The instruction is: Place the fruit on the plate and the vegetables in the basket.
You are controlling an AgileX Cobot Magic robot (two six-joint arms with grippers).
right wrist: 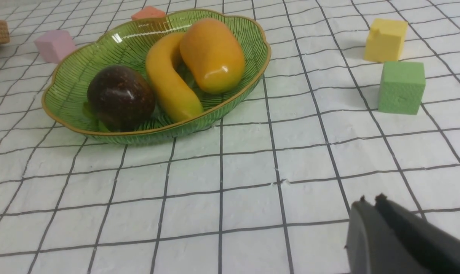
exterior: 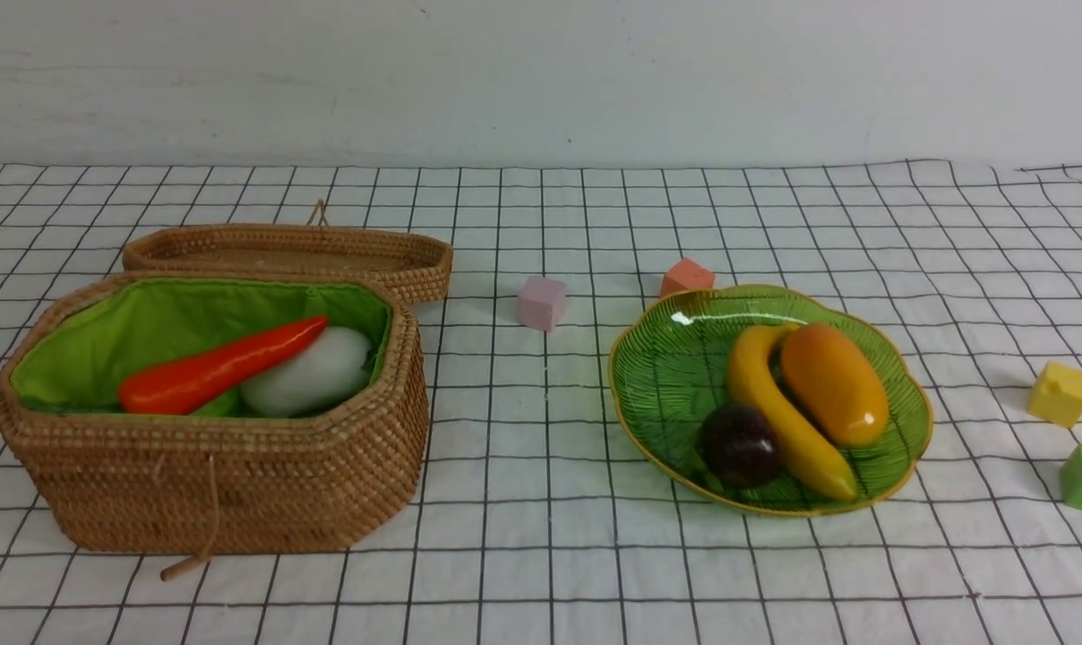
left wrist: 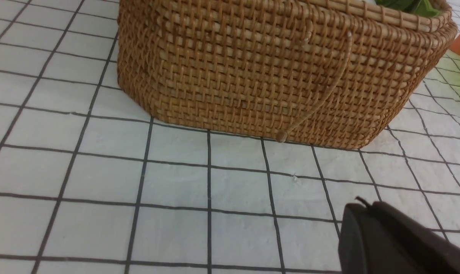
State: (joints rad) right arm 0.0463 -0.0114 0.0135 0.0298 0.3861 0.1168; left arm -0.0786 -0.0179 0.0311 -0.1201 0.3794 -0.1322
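Fruit on the plate, veggies in the basket, both arms backed off

Nearest the cameras, the left end effector (left wrist: 361, 207) and right end effector (right wrist: 371, 201) were both closed with nothing in them, low over the gridded desk (exterior: 541, 555). Next out, the basket (exterior: 236, 484) sat on the left with the carrot (exterior: 218, 369) lying across the white radish (exterior: 313, 372); couldn't make out the cabbage. On the right, the plate (exterior: 657, 358) held the mangosteen (exterior: 740, 445), banana (exterior: 774, 412) and mango (exterior: 834, 383), all touching. Further back were the woven lid (exterior: 290, 251), a pink cube (exterior: 541, 303) and an orange cube (exterior: 686, 276).
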